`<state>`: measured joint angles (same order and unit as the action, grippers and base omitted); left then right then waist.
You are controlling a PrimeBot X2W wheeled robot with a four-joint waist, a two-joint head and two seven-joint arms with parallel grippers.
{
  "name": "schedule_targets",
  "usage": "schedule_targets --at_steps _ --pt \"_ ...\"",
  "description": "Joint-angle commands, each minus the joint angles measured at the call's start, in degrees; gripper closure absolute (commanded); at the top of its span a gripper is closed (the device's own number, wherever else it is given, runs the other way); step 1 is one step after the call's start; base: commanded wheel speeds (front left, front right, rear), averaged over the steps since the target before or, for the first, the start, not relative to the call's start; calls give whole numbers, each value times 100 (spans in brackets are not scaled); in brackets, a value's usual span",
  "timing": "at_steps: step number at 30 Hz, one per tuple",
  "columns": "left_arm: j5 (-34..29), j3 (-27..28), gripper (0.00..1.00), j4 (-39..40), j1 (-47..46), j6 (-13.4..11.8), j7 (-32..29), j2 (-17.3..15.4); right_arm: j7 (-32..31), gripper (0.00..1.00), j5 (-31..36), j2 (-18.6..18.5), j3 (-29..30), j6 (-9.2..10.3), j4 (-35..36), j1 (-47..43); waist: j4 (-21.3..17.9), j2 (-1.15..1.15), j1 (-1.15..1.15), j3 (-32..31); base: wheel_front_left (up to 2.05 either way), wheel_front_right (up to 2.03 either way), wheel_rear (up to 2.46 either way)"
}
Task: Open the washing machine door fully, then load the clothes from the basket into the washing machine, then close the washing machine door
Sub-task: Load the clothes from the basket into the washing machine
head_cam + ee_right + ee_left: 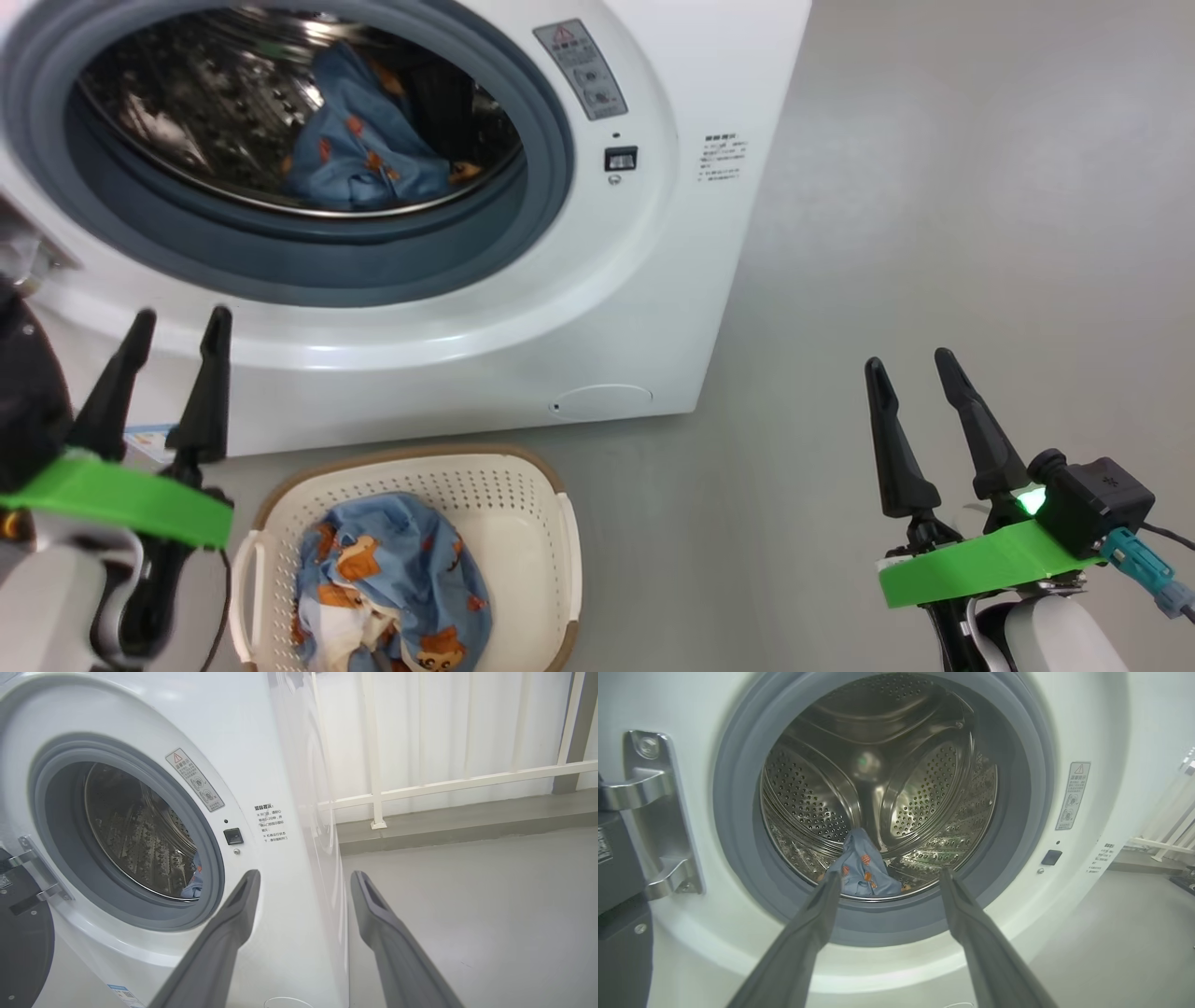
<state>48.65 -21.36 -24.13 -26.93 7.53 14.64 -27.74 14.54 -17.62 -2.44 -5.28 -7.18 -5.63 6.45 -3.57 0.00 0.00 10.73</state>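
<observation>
Steel drum (187,103) of the white washing machine (653,280) takes the upper left of the head view, and a blue bear-print garment (364,140) lies inside it. More of the clothes (392,588) sit in the basket (523,485) on the floor (934,187) at bottom centre, just in front of the machine. The washing machine door (616,868) stands swung open at the left edge of the left wrist view, on its metal hinge (654,812). The left fingers (207,392), lower left, are spread and empty. The right fingers (892,439), lower right, are also spread and hold nothing.

One washing machine (653,308), one basket (537,504), two bundles of clothes (359,149).
</observation>
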Motion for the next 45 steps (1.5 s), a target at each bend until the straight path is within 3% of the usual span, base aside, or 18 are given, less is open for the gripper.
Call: schedule_targets --at_steps 1,11,24,33,45 --pt "-124 346 0 204 97 -4 35 -221 46 0 50 -43 -96 -31 106 37 100 0 0 -180 0 0 0" --pt "-440 1221 0 850 1316 -4 36 -5 46 0 32 -129 -47 -31 80 -125 74 0 0 -471 0 0 0" --pt "-1118 1947 0 1388 2154 -4 36 342 46 0 -10 -271 -32 -31 115 -299 62 0 0 -647 0 0 0" --pt "-1552 2149 0 1565 2419 -4 36 649 46 0 -62 -325 79 -31 199 -448 27 0 0 -711 0 0 0" --pt "-1549 2186 0 1633 2421 -4 36 690 46 0 0 -274 72 -31 218 -404 14 0 0 -622 0 0 0"
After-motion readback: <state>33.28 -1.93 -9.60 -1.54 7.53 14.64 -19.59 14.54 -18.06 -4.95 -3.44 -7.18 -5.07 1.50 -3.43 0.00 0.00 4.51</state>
